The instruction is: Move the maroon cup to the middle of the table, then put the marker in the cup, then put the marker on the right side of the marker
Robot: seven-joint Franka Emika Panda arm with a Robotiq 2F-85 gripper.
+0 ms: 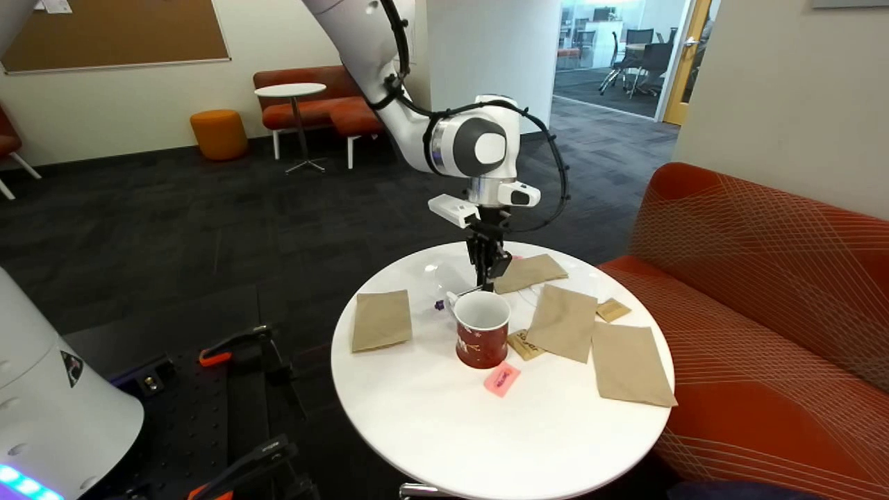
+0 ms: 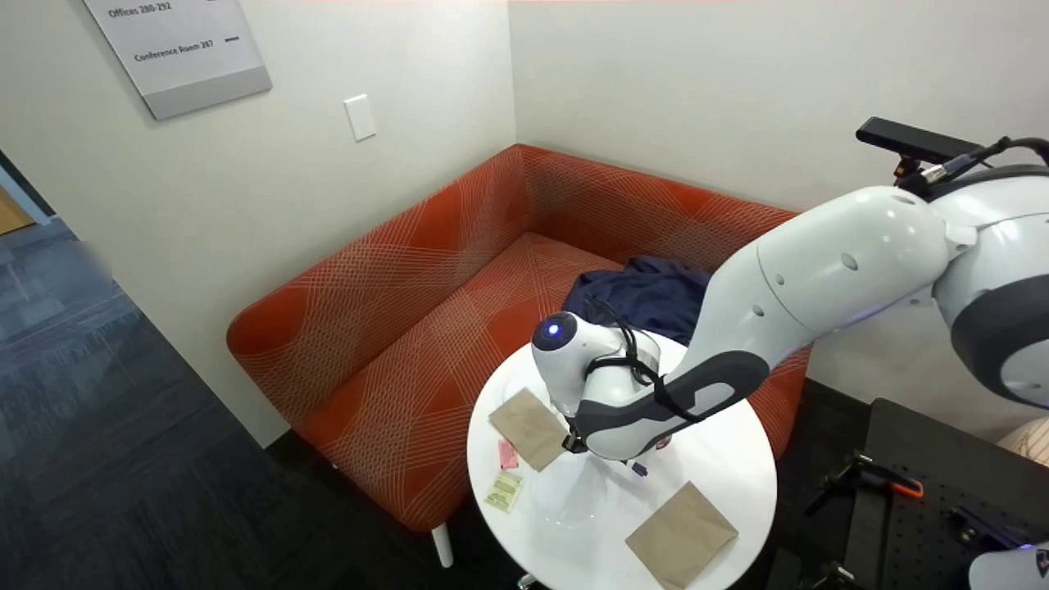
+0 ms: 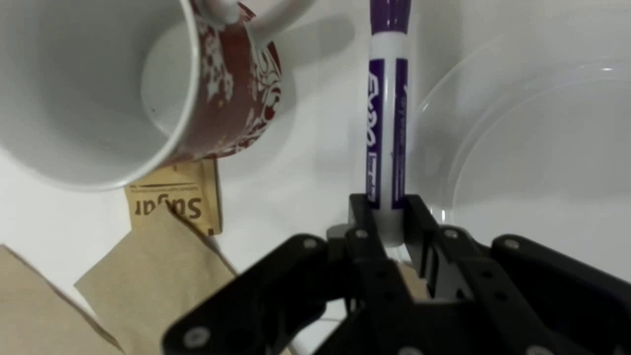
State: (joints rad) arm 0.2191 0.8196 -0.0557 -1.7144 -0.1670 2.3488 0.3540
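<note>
Wrist view: the marker [image 3: 388, 123] is pinched by its white end between the jaws, its purple end pointing away from them. It is outside the cup [image 3: 229, 93], seen between that and a clear dish [image 3: 537, 162]; whether it touches the counter [image 1: 514, 437] I cannot tell. The cup stands upright near the counter's middle, its handle on the marker's side. A sugar packet [image 1: 525, 344] lies just beside it, a pink packet [image 1: 501, 379] near its base. Farther out lie brown napkins [image 1: 632, 362], one with a corner past the counter's edge, next to the sofa [image 1: 757, 340]. In an exterior view, a blue cloth [image 2: 643, 291] rests on the sofa.
</note>
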